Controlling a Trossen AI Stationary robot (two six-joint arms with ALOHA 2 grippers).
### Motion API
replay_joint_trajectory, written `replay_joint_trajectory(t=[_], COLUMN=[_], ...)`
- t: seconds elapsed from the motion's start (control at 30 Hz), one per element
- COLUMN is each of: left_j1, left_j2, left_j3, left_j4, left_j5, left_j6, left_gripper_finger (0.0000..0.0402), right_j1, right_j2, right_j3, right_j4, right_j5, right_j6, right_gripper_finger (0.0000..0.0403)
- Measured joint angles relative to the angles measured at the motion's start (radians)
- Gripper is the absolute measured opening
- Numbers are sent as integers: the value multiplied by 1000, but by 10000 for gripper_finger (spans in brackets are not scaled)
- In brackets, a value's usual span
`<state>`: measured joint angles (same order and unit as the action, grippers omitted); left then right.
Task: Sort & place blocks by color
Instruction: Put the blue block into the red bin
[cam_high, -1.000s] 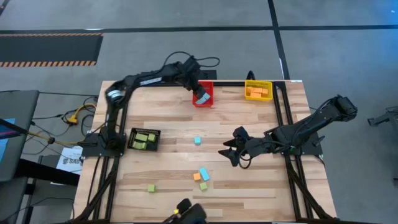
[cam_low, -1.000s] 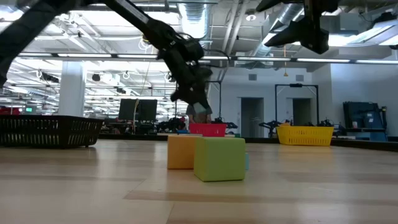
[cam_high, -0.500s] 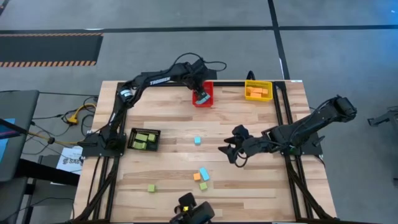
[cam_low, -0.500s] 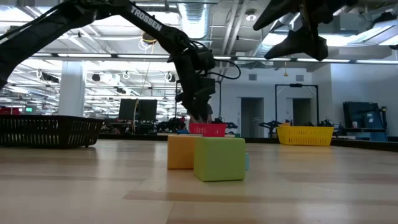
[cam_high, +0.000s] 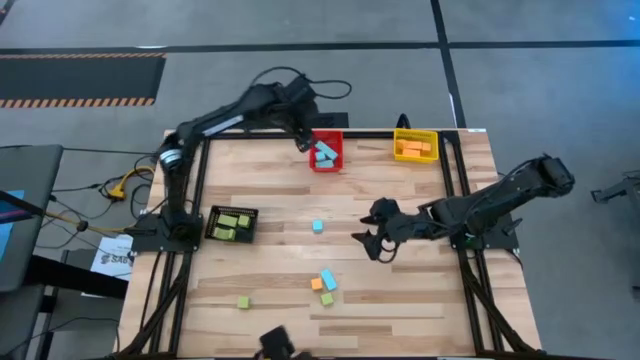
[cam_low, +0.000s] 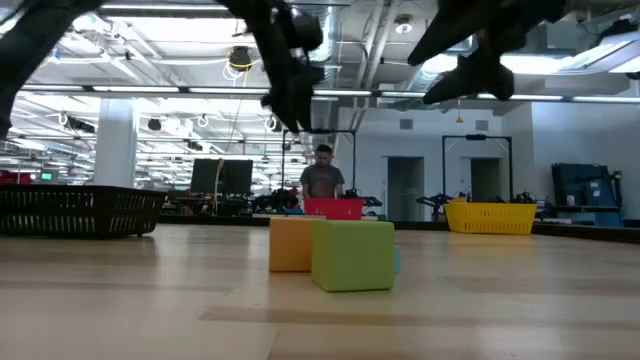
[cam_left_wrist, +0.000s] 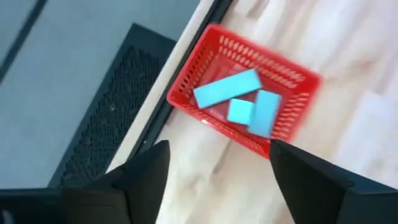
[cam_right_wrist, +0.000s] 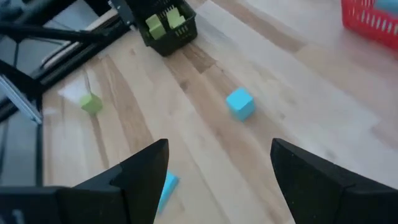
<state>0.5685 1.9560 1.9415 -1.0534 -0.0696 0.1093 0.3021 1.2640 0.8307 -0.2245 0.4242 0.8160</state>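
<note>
Your right gripper hangs over the right half of the wooden desk with its dark fingers spread and nothing between them. Near the front edge you have a lone green cube toward the left, and toward the middle a tight cluster: an orange cube, a light blue bar and a small green cube just beside one another. Farther in, a single light blue cube sits on the bare planks at the desk's middle. At the left edge, the black slotted bin holds several green blocks. At the far edge, the red slotted plastic bin holds three light blue blocks, two bars and a cube, lying flat and touching. Your left gripper hovers just off that bin's left side, fingers parted and empty. The yellow bin near the far right corner holds orange blocks.
</note>
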Motion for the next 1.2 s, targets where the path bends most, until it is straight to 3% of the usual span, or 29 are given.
replay_joint_trajectory(t=[0.13, 0.27, 0.47, 0.67, 0.87, 1.03, 1.2], left_j1=[-40, -109, -273, -448, -547, -565, -567], left_j2=[-158, -373, -721, -990, -1118, -1140, -1138], left_j3=[-23, -164, -527, -897, -1097, -1132, -1132], left_j4=[-105, -92, 112, 383, 467, 472, 477], left_j5=[-16, -48, -50, -105, -174, -181, -181], left_j6=[-6, -51, -227, -455, -610, -647, -639], left_gripper_finger=[229, 202, 176, 169, 169, 169, 169], right_j1=[-92, -180, -281, -346, -378, -399, -415], right_j2=[0, 37, 168, 364, 529, 624, 699], right_j3=[0, 2, 2, 4, 49, 95, 133], right_j4=[55, 152, 386, 600, 607, 607, 603], right_j5=[-111, -222, -406, -525, -542, -622, -627], right_j6=[-237, -451, -683, -757, -839, -844, -849], right_gripper_finger=[301, 301, 301, 301, 301, 301, 301])
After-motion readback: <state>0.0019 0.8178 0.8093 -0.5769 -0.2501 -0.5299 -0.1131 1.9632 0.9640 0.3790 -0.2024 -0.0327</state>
